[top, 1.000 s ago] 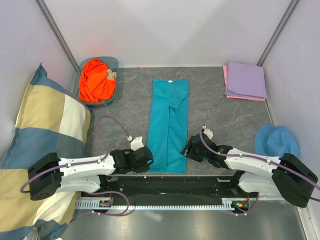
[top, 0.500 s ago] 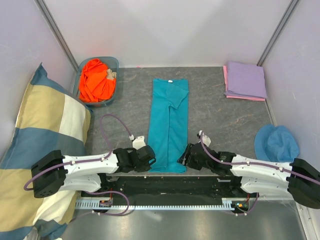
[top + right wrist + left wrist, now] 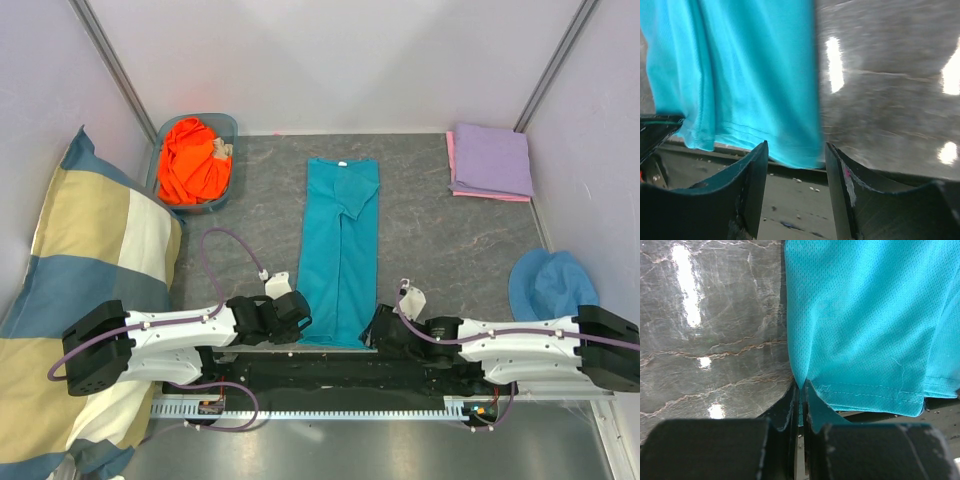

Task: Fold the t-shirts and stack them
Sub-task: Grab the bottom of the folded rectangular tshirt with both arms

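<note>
The teal shirt [image 3: 340, 250] is lying folded into a long narrow strip down the middle of the desk [image 3: 430, 240], with its collar toward the far edge and its hem at the near edge. The left arm [image 3: 170, 335] is being held low along the near edge, reaching in from the left. The hem's left corner is being pinched by the left tool [image 3: 293, 312], whose fingers [image 3: 790, 405] are pressed together on the cloth. The right arm [image 3: 510, 340] is being stretched flat along the near edge from the right. The right tool [image 3: 380, 325] is being held at the hem's right corner with its fingers [image 3: 757, 170] apart; nothing is being gripped by it. An orange shirt [image 3: 195, 160] is bunched in a basket [image 3: 230, 125] at the far left corner. A folded lavender shirt [image 3: 492, 158] is resting on a pink shirt [image 3: 452, 150] at the far right corner. A hat [image 3: 553, 282] is lying by the right edge and a pillow [image 3: 90, 260] along the left edge.
</note>
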